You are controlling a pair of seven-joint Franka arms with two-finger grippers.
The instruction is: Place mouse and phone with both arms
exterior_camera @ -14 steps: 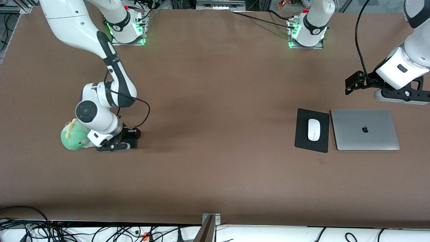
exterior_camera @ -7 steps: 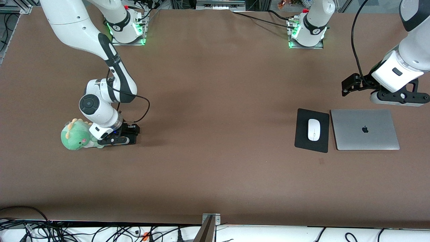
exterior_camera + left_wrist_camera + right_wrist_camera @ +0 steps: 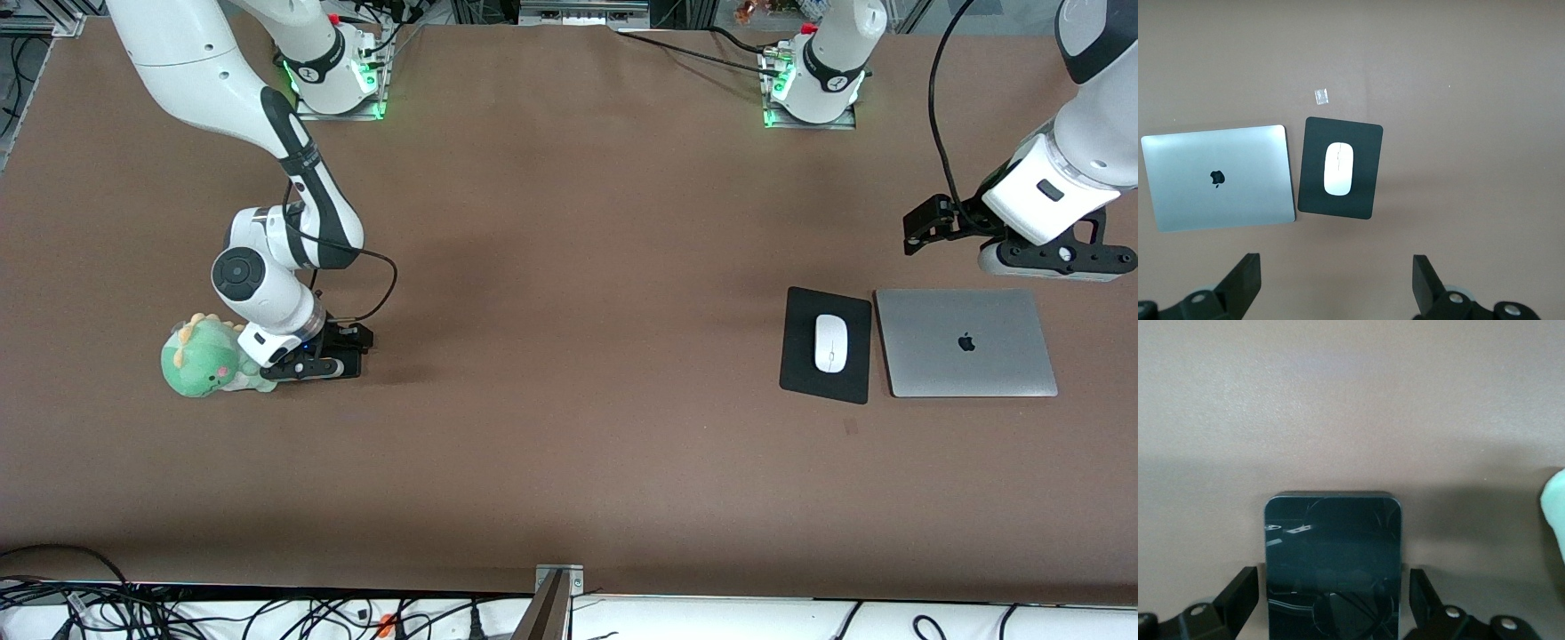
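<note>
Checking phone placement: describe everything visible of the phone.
The phone is a black, glossy flat slab with rounded corners, its dark screen showing reflections. It lies flat on the brown table, beside the green plush toy, at the right arm's end. The right gripper is low over it, jaws open and straddling its sides; contact cannot be told.

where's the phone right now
The phone lies flat on the table between the open fingers of the right gripper, beside the green plush toy at the right arm's end.

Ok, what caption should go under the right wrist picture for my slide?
Right gripper open around the black phone on the brown table, green plush toy at the edge.
</note>
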